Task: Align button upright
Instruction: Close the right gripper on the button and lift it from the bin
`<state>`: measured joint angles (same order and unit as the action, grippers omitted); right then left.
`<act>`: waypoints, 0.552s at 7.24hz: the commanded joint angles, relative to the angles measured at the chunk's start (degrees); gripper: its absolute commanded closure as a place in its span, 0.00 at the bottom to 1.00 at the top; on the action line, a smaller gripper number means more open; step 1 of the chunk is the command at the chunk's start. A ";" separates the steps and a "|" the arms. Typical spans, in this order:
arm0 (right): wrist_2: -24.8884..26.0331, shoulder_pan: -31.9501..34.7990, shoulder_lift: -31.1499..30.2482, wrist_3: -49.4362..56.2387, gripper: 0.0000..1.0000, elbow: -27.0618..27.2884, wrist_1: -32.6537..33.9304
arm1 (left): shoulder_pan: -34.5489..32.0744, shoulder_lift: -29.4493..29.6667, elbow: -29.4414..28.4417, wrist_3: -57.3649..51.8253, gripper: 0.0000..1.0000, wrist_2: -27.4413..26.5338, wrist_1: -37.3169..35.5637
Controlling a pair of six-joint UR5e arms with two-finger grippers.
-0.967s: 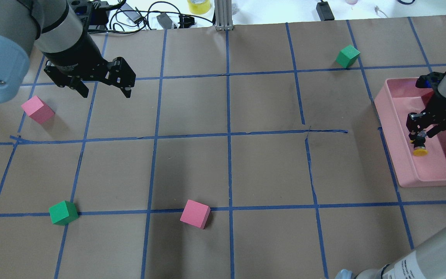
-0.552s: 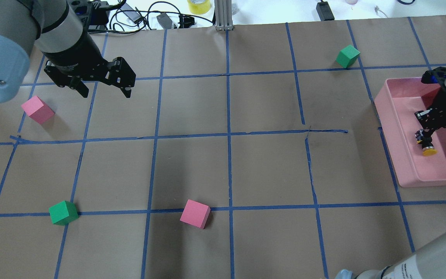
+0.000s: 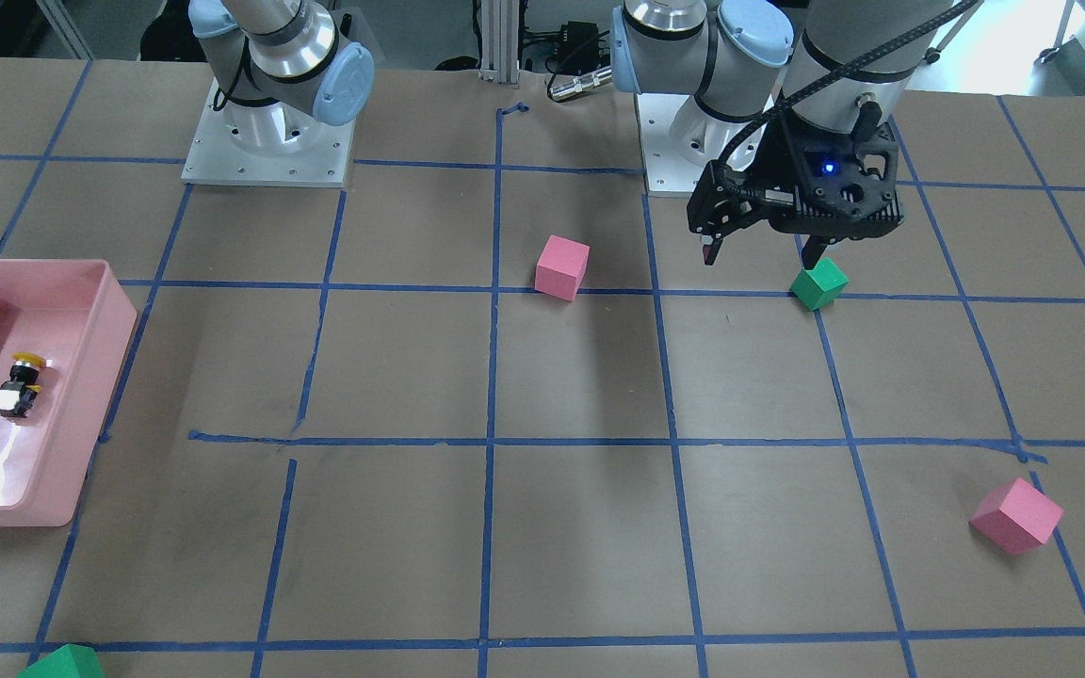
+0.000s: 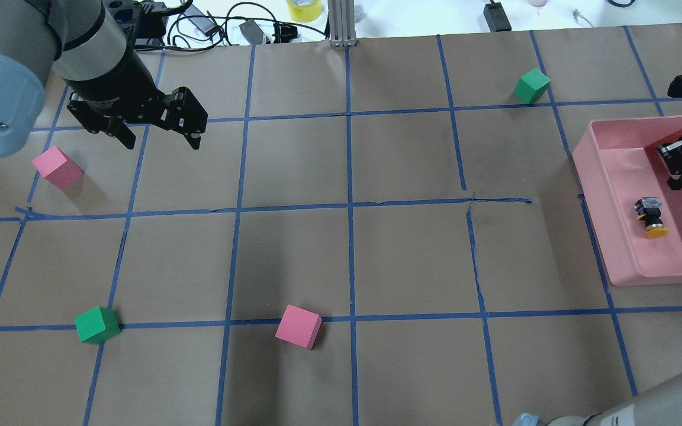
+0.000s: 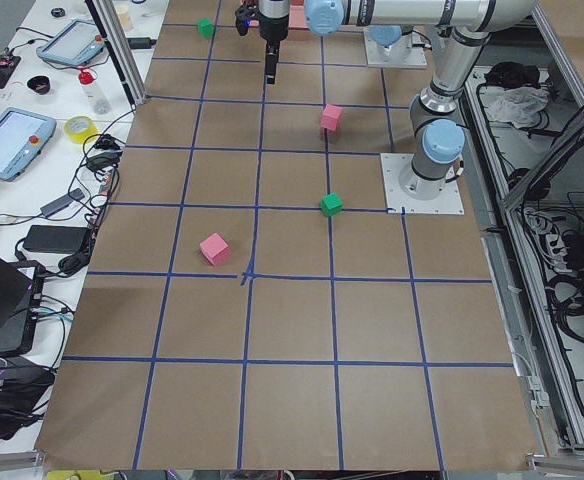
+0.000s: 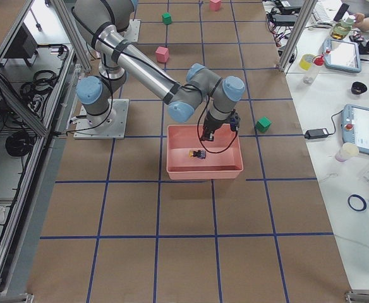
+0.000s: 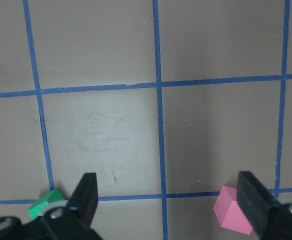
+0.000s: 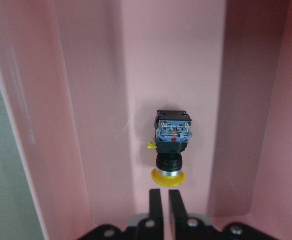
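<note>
2 grippers point down: right gripper (image 8: 164,196) pinched empty near the button (image 8: 172,150); left gripper (image 7: 167,180) spread wide.

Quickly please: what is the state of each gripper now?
Left gripper: open, holding nothing.
Right gripper: shut, empty; the button lies free in the pink tray.
</note>
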<state>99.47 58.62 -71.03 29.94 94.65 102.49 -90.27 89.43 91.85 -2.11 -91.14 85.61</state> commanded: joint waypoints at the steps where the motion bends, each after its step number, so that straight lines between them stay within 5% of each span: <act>1: 0.72 0.00 0.28 5.18 0.00 3.59 1.30 | 0.00 0.04 0.09 0.00 0.00 0.00 0.00; 4: 0.64 -0.35 0.71 12.16 0.00 6.69 7.07 | 0.26 -0.04 0.00 0.00 0.00 0.00 0.00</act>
<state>100.12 58.32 -70.58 40.65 100.54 105.90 -90.19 89.43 91.86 -2.11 -91.18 85.61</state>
